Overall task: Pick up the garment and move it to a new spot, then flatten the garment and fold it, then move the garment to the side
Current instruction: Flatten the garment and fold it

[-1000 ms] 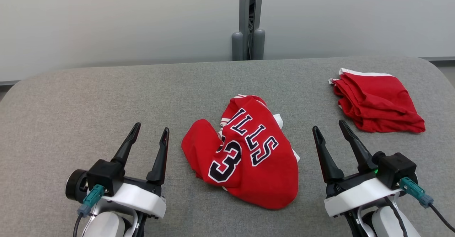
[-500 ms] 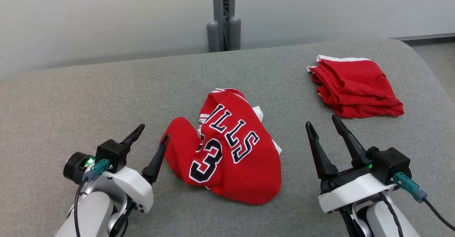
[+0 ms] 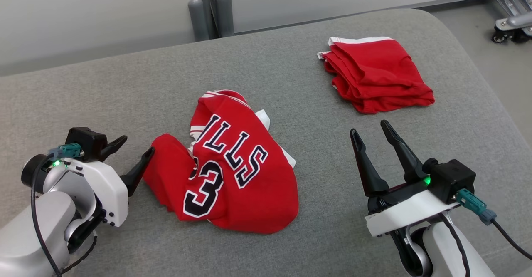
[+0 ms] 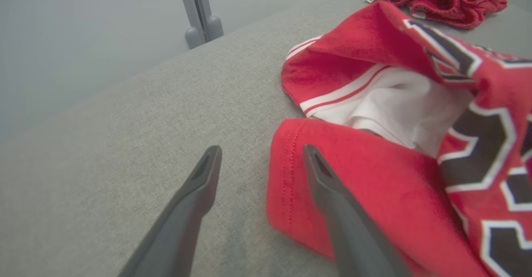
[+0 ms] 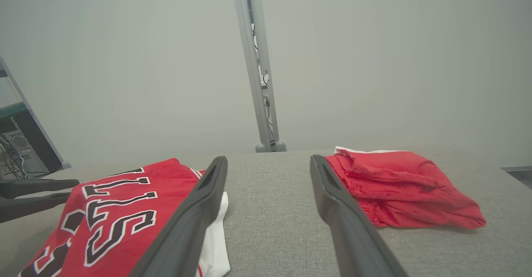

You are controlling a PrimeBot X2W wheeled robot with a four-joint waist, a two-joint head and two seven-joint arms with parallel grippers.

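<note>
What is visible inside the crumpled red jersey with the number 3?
Through its opening, the jersey shows white inner fabric. The grey surface under it is covered, so anything beneath is hidden.

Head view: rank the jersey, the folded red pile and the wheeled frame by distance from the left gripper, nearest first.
1. jersey: centre of the table, its edge right at the left gripper and its open jaws.
2. folded red pile: back right of the table.
3. wheeled frame: on the floor, far right.

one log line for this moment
stage: pre-grasp | left gripper: open, at jersey edge | right gripper: open, clear of jersey | folded red garment: far right
</note>
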